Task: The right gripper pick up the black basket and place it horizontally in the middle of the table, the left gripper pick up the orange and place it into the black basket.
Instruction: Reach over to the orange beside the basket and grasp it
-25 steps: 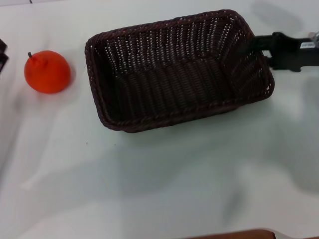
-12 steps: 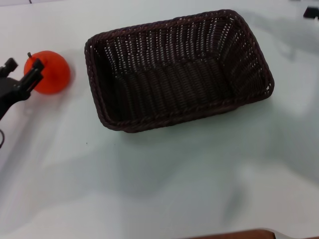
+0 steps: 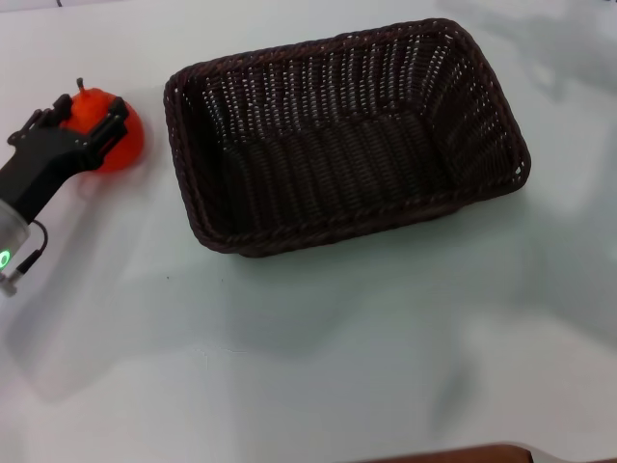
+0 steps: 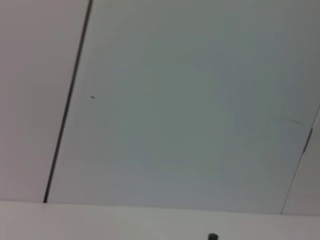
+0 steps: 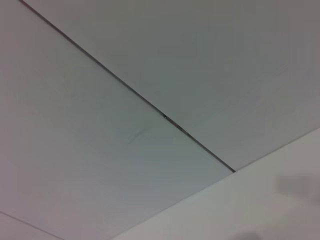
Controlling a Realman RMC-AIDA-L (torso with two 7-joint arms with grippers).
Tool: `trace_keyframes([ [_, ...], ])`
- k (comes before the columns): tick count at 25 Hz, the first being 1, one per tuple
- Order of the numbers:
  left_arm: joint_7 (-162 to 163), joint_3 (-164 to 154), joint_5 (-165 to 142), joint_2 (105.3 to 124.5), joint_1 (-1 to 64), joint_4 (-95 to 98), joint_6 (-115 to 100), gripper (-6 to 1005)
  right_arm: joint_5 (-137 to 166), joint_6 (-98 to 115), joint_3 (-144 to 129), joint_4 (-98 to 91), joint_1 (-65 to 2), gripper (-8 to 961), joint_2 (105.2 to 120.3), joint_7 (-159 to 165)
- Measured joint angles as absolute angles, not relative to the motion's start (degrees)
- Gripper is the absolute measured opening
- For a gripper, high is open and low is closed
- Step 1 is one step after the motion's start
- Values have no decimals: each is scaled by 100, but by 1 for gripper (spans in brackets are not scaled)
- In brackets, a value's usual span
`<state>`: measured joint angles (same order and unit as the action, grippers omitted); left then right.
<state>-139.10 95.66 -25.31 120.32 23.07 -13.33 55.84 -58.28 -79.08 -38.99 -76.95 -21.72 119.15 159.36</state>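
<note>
The basket [image 3: 345, 135] sits on the table [image 3: 318, 357] toward twelve o'clock, its long side running across. The orange [image 3: 108, 130] lies at about ten o'clock, just left of the basket and apart from it. The left gripper [image 3: 79, 123] reaches in from eight o'clock, over the orange.

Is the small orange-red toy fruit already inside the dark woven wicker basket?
No. The round orange-red toy fruit sits on the pale glossy table, outside the dark woven wicker basket, with the left gripper at it.
</note>
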Motion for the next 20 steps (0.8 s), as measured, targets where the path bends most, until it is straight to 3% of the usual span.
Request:
trace_keyframes([
  [11,-13882,9597,-2498,12055,2375,-1372,5230,670,-5845,-7901,-3809,-7501,-2143,727,11926,15747],
  [14,-13879,9599,-2499,12078,2376,-1430,5119,471,-5894,-7900,-3787,-7406,-2170,724,11926,15685],
  [20,-13886,9681,-2490,12101,2336,-1510,5089,231,-6102,-7899,-3711,-7208,-2186,724,11913,15526],
])
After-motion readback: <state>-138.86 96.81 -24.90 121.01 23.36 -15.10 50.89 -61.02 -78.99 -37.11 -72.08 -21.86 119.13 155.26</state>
